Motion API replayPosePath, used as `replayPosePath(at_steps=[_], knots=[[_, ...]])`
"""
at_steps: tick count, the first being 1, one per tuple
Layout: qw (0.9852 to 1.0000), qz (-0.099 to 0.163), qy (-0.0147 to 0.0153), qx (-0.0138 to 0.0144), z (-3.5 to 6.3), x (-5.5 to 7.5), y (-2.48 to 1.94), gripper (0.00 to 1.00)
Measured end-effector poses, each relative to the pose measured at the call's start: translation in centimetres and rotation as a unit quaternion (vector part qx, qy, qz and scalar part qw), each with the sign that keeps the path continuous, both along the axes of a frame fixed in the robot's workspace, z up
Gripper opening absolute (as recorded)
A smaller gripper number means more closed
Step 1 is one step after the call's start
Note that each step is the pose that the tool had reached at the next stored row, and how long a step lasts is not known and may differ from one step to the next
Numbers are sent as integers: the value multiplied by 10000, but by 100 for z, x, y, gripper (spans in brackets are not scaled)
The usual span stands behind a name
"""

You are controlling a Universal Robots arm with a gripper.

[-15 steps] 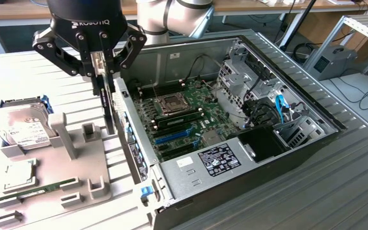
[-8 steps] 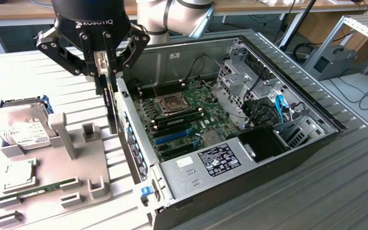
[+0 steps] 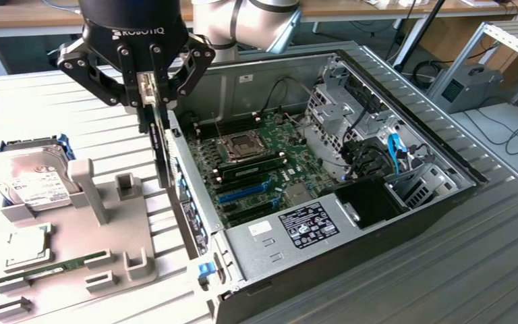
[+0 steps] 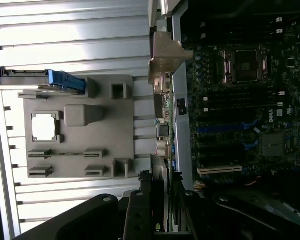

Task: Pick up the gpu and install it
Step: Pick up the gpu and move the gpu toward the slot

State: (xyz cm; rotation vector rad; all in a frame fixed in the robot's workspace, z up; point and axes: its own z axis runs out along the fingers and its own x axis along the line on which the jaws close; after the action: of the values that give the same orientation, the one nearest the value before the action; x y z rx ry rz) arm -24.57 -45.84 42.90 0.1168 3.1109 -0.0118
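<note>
The gpu [image 3: 161,155] hangs upright and edge-on, a thin dark card, with my gripper [image 3: 156,98] shut on its upper edge. It hovers above the rear wall of the open computer case [image 3: 268,71], between the grey fixture [image 3: 106,229] and the motherboard [image 3: 259,162]. In the wrist view the gpu [image 4: 164,57] runs away from my gripper [image 4: 162,212], its silver bracket at the far end, lying along the case edge beside the motherboard [image 4: 240,115].
A hard drive [image 3: 27,181] in a blue caddy stands at the fixture's far end, with a processor [image 3: 25,246] and a green memory stick [image 3: 48,270] nearer. Cables and drive cages [image 3: 367,135] crowd the case's right side; the power supply [image 3: 309,226] sits at the front.
</note>
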Motion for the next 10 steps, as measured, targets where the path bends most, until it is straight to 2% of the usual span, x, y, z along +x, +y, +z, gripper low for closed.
replayPosePath(at_steps=[10], knots=[[10000, 0, 0, -7, -3, 51, 0, 26]])
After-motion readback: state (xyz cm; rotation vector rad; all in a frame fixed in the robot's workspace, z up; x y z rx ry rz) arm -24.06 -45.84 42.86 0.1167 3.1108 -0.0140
